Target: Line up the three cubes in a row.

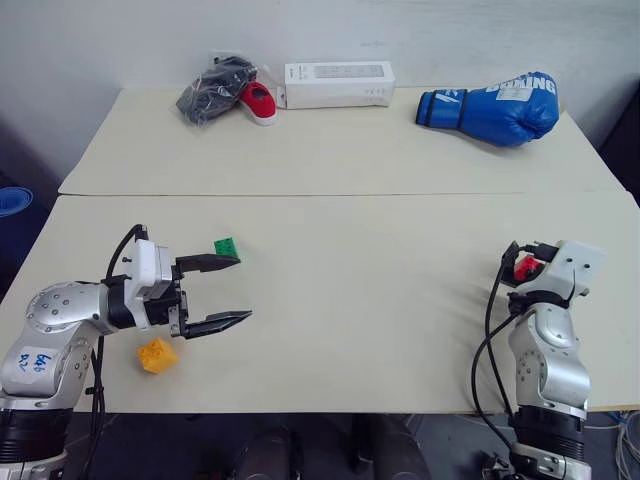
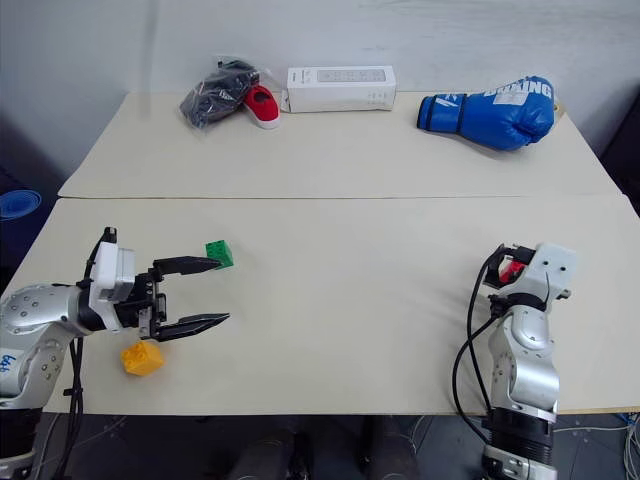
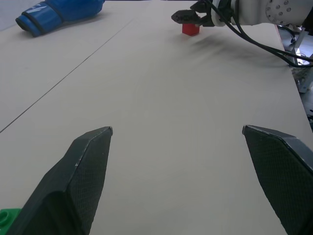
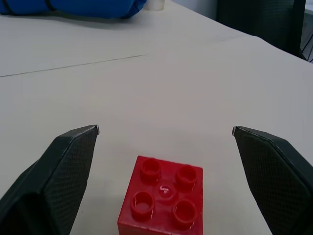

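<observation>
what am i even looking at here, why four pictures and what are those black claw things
It is a two-armed robot at a pale table. Two pictures come from cameras in its head, looking down over both arms. The other two come from a camera on each wrist, looking out between that arm's two black fingers.

The left gripper is open and holds nothing; a green cube lies at its far finger and a yellow-orange cube lies beside the arm. The right gripper is open too, with a red cube on the table between its fingers, not gripped.

At the far edge lie a blue boxing glove, a white box, a red shoe and a dark bundle.
</observation>
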